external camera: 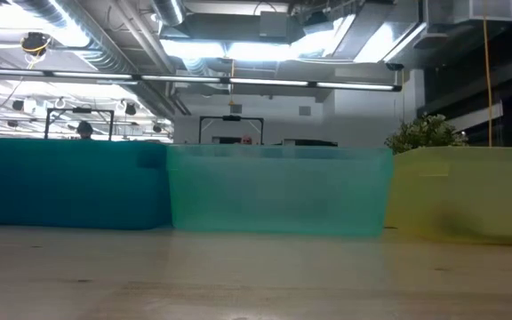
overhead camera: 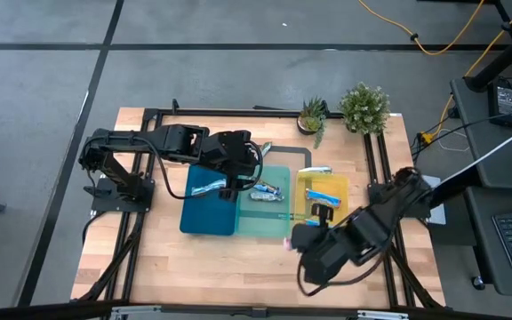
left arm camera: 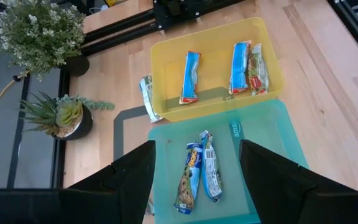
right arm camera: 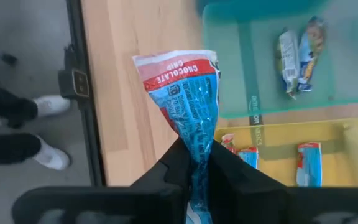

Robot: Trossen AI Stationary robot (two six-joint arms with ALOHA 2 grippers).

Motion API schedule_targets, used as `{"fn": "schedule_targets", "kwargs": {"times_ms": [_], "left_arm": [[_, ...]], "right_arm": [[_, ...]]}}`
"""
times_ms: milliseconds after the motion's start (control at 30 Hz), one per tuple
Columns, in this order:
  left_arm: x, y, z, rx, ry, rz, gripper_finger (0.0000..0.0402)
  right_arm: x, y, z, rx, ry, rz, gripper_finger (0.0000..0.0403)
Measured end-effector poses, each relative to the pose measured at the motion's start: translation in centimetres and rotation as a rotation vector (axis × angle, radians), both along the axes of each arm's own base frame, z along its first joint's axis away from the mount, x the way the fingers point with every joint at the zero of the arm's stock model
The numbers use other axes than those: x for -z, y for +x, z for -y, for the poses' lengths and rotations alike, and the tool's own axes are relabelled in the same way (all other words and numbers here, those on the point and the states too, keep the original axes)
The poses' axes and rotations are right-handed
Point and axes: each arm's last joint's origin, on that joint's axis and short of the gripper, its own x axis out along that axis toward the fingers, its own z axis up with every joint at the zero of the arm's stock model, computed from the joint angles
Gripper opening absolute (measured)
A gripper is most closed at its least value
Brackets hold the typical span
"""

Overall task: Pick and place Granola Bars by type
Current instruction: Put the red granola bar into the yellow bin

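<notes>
Step in hand: the right gripper (right arm camera: 194, 163) is clamped on one blue bar (right arm camera: 188, 99), lifted above the near edge of the table beside the yellow tray (overhead camera: 302, 182); judged to be a carry toward a tray.
Right gripper: fingers pinched together on one end of the wrapper; the rest of the bar stands free beyond the fingers.
Left gripper: left gripper (left arm camera: 197, 171) has fingers apart and nothing between them, above the teal tray (left arm camera: 272, 124).
Technique: match the held bar's blue wrapper to the blue bars in the yellow tray; bring it over a bare part of the tray floor, lower it, then part the fingers.
Caution: the grip is on a wrapper end only, so the bar may swing; move smoothly.
Count, yellow tray: three bars visible in the left wrist view.
Count, teal tray: two bars (left arm camera: 199, 174), side by side.
Count, dark-blue tray: dark-blue tray (overhead camera: 204, 218) holds one bar (overhead camera: 208, 188), partly hidden by the left arm.
Count, outside trays: two bars, one beside the yellow tray wall, one beyond the far end of the teal tray.
Count, trays: three.
Count, plants: two potted plants (overhead camera: 364, 107) at the far table edge.
</notes>
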Motion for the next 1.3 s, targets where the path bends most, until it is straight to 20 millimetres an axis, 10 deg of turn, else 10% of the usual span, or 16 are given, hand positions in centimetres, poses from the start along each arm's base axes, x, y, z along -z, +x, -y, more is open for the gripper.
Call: {"fn": "schedule_targets", "kwargs": {"times_ms": [1300], "left_arm": [[0.0, 0.0, 0.0, -0.033, -0.036, 0.011, 0.0226]], "right_arm": [[-11.7, -10.0, 14.4, 0.014, 0.009, 0.388, 0.0034]]}}
